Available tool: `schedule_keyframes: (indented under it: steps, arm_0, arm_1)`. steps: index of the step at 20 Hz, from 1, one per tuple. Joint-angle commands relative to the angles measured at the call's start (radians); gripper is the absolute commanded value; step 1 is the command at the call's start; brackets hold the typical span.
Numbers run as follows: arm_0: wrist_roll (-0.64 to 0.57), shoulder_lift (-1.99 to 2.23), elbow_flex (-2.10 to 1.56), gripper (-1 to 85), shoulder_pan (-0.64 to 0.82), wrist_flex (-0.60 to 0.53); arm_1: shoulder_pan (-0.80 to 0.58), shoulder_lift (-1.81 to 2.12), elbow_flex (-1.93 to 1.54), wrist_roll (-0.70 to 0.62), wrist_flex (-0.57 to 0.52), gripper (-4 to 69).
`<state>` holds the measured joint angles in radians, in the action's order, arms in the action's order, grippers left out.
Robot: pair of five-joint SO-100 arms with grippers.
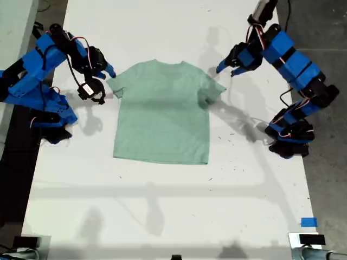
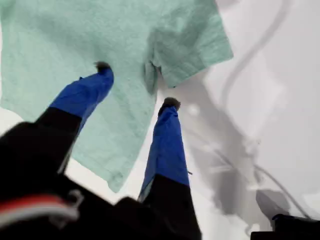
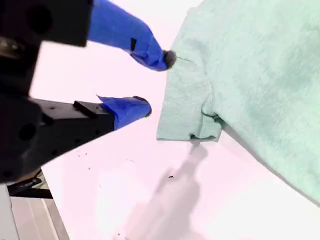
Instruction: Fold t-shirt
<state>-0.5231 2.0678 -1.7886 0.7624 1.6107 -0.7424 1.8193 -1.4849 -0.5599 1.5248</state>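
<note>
T-shirt [image 1: 162, 116]: one counted, laid flat on the one white table [image 1: 162, 184], in the upper middle of the exterior view. Pale mint-green cloth, short-sleeved, plain, with no print seen. Its long axis runs up and down the exterior view, collar toward the top edge and hem toward the bottom edge. The sleeve on the exterior view's right is rumpled and partly folded in on itself; the sleeve on the exterior view's left lies flatter. The hem is straight and the body largely smooth.

Two blue arms are counted, one at each side of the exterior view.

My first gripper [image 2: 135, 84] is seen at the upper right of the exterior view [image 1: 225, 69], near the rumpled sleeve. Its jaws are spread: in the first wrist view one fingertip lies over the shirt body and the other over the table just beside the sleeve's underarm. Nothing is pinched.

My second gripper [image 3: 156, 82] is seen at the upper left of the exterior view [image 1: 110, 74], at the edge of the other sleeve. Its jaws are spread, with nothing held.

One small blue tape patch [image 1: 308, 221] is noted at the lower right of the exterior view.
</note>
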Motion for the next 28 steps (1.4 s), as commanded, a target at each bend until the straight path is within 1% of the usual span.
schedule_keyframes:
  steps: [1, 3, 7, 10, 16, 18, 19, 20, 21, 22, 25, 28]
  arm_0:
    - [-0.014, -0.015, 0.057, 20.0, 0.018, 0.009]
    - [-0.020, -0.028, 0.057, 20.4, 0.018, 0.008]
    - [-0.023, -0.028, 0.058, 20.4, 0.021, 0.008]
    - [-0.028, -0.029, 0.061, 20.3, 0.021, 0.008]
    - [-0.037, -0.054, 0.061, 20.2, 0.025, -0.006]
    - [-0.040, -0.057, 0.061, 20.2, 0.026, -0.006]
    - [-0.041, -0.057, 0.061, 20.2, 0.029, -0.006]
    - [-0.043, -0.057, 0.061, 20.2, 0.031, -0.006]
    - [-0.044, -0.057, 0.061, 20.1, 0.031, -0.006]
    - [-0.046, -0.057, 0.061, 20.1, 0.032, -0.005]
    - [-0.046, -0.057, 0.061, 20.0, 0.031, -0.002]
    - [-0.048, -0.057, 0.055, 19.9, 0.028, -0.005]
  arm_1:
    - [-0.038, 0.006, 0.034, -0.051, 0.003, 28.6]
    - [-0.061, 0.008, -0.052, -0.086, -0.057, 31.2]
    - [-0.107, 0.006, -0.270, -0.137, -0.258, 31.5]
    - [-0.138, -0.028, -0.397, -0.152, -0.383, 31.4]
    - [-0.115, -0.236, -0.391, -0.140, -0.517, 31.4]
    - [-0.106, -0.308, -0.357, -0.135, -0.532, 30.9]
    - [-0.100, -0.342, -0.336, -0.132, -0.537, 28.9]
    - [-0.095, -0.365, -0.319, -0.124, -0.538, 19.8]
    - [-0.095, -0.373, -0.305, -0.098, -0.538, 3.1]
    - [-0.100, -0.371, -0.295, -0.092, -0.531, -1.0]
    - [-0.115, -0.356, -0.196, -0.123, -0.410, -1.0]
    - [-0.115, -0.307, -0.097, -0.160, -0.322, -1.0]
